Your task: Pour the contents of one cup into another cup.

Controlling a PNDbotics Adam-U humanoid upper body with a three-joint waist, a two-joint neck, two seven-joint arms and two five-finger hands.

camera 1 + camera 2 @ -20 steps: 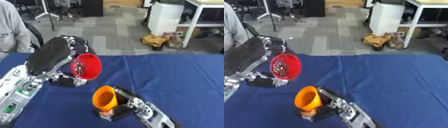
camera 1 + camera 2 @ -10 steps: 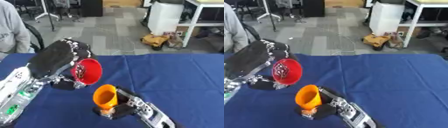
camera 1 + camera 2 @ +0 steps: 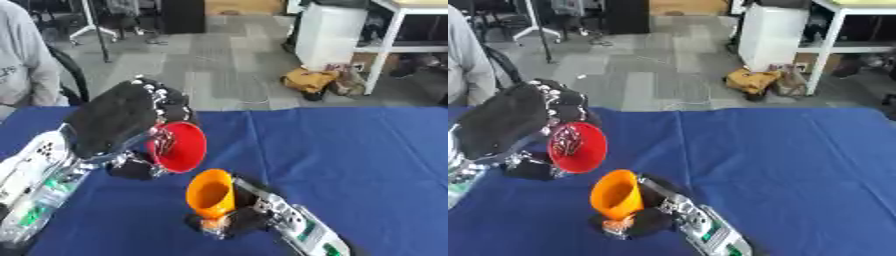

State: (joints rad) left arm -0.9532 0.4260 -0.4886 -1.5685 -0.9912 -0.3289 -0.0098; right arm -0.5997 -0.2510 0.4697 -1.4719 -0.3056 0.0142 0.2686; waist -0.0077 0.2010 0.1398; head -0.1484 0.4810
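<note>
My left hand [image 3: 122, 120] is shut on a red cup [image 3: 179, 147], tipped on its side with the mouth facing right toward the orange cup. Something small and light shows inside the red cup [image 3: 577, 146]. My right hand [image 3: 254, 212] is shut on an orange cup [image 3: 211, 194], held low over the blue table [image 3: 350, 150] with its mouth tilted up and to the left. The red cup's rim sits just above and left of the orange cup's rim, close but apart.
The blue cloth covers the table to the right and far side. Beyond the far edge lie a grey floor, a white cabinet [image 3: 328, 35], a yellow bag [image 3: 311, 80] and a seated person's grey sleeve [image 3: 22, 55] at the far left.
My left hand has lowered the red cup and brought it nearer to the orange cup, tipping it a little more. The orange cup has stayed almost in place.
</note>
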